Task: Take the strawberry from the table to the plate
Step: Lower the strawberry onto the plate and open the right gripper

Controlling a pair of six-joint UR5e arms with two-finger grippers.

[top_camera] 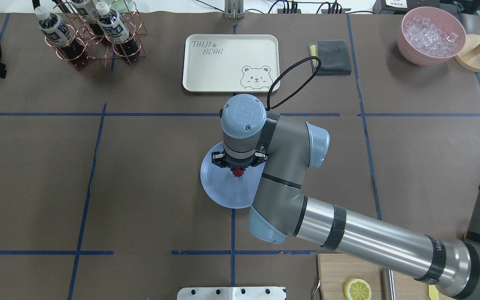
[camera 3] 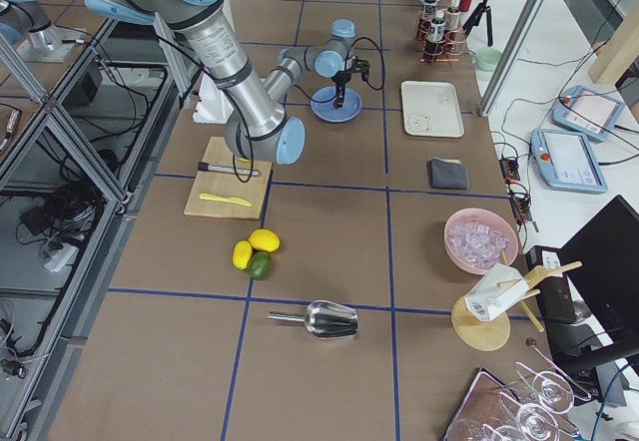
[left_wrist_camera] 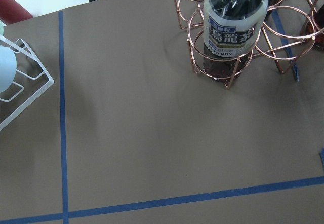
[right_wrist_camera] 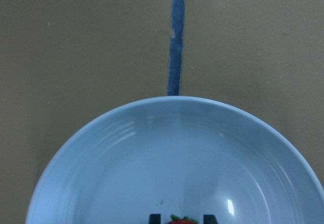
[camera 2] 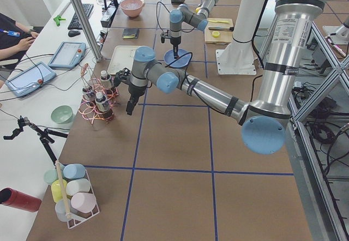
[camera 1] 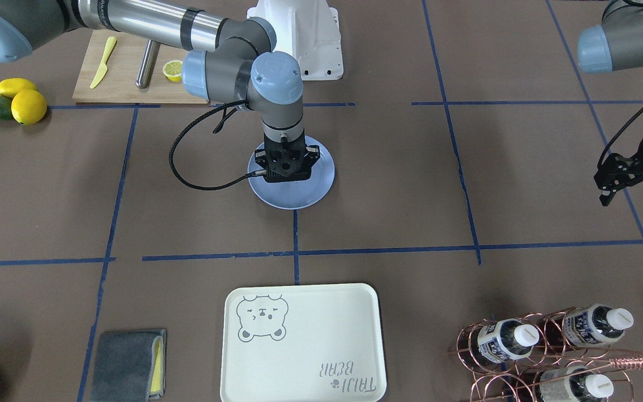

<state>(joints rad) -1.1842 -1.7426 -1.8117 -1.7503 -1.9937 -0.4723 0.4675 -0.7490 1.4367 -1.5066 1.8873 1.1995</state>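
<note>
Most of the job looks done — the right gripper [top_camera: 237, 168] hangs low over the plate [top_camera: 222, 193], pinching the strawberry [right_wrist_camera: 181, 221] between its fingertips. What remains, I judge, is the release. The left gripper [camera 1: 637, 188] hovers spread, well apart — holding nothing.

Glossy smooth plastic plate [right_wrist_camera: 152, 148] on matt, paper-like table [right_wrist_camera: 76, 41].

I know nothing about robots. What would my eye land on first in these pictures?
At the centre, the right gripper points straight down over the light-blue plate, holding a tiny red strawberry between its fingertips. Off to the side, the left gripper hangs open near a copper rack of bottles.
</note>
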